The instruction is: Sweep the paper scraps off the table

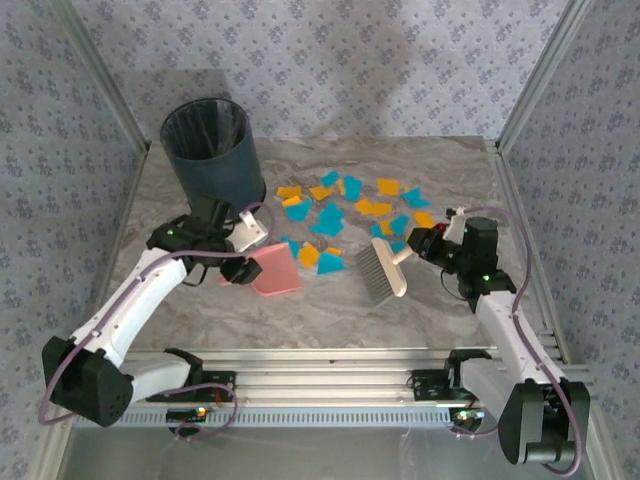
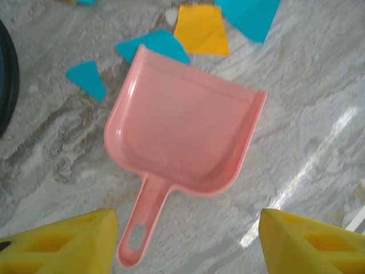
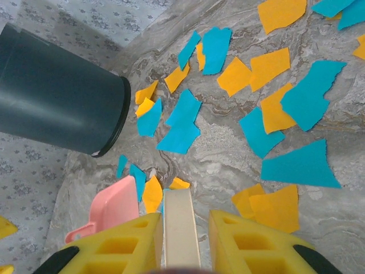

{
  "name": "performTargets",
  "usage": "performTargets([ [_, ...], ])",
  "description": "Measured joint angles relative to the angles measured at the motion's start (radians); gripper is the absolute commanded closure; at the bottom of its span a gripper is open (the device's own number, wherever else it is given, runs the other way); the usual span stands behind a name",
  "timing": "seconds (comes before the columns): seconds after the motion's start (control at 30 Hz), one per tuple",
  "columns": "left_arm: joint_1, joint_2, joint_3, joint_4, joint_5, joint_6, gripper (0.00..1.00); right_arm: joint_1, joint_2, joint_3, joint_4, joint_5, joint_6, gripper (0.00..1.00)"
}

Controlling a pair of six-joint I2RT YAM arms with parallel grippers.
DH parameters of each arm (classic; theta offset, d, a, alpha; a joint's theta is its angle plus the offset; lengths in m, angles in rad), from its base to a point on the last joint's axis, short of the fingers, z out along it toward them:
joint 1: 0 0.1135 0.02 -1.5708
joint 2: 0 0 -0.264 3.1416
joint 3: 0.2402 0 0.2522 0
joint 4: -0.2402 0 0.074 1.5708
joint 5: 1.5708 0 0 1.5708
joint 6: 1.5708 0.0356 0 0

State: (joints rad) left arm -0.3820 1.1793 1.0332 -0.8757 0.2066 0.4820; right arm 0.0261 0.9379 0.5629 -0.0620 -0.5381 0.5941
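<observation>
Overhead, from left: a dark blue-grey round plastic waste bin (image 1: 210, 150) stands at the far left of the grey-beige marbled stone-pattern table (image 1: 300, 320). Just in front of it, the left gripper (image 2: 187, 228) hangs over a pink plastic dustpan (image 1: 277, 270) lying flat on the tabletop. Its yellow jaws are spread wide, with the pan's handle lying between them, ungripped. Orange-yellow and teal-blue paper scraps (image 1: 340, 215) are scattered across the middle of the table, from the dustpan's mouth, where one teal piece touches the lip, out to the right. By the nearer scraps, a cream-handled hand brush with grey bristles (image 1: 380, 270) is held up off the table, bristles pointing left. The right gripper (image 3: 181, 228) has its jaws clamped on the brush handle.
</observation>
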Motion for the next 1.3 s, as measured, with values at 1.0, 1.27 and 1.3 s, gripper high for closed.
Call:
performTargets([
  [1.0, 0.101, 0.316, -0.012, -0.006, -0.104, 0.184, 0.31, -0.029, -0.009, 0.003, -0.031, -0.010, -0.011, 1.00],
  [1.27, 0.101, 0.387, -0.014, -0.002, -0.144, 0.191, 0.34, -0.043, -0.016, 0.003, -0.033, -0.019, -0.011, 1.00],
  [1.3, 0.101, 0.396, -0.015, -0.002, -0.148, 0.191, 0.35, -0.045, -0.016, 0.003, -0.033, -0.020, -0.011, 1.00],
])
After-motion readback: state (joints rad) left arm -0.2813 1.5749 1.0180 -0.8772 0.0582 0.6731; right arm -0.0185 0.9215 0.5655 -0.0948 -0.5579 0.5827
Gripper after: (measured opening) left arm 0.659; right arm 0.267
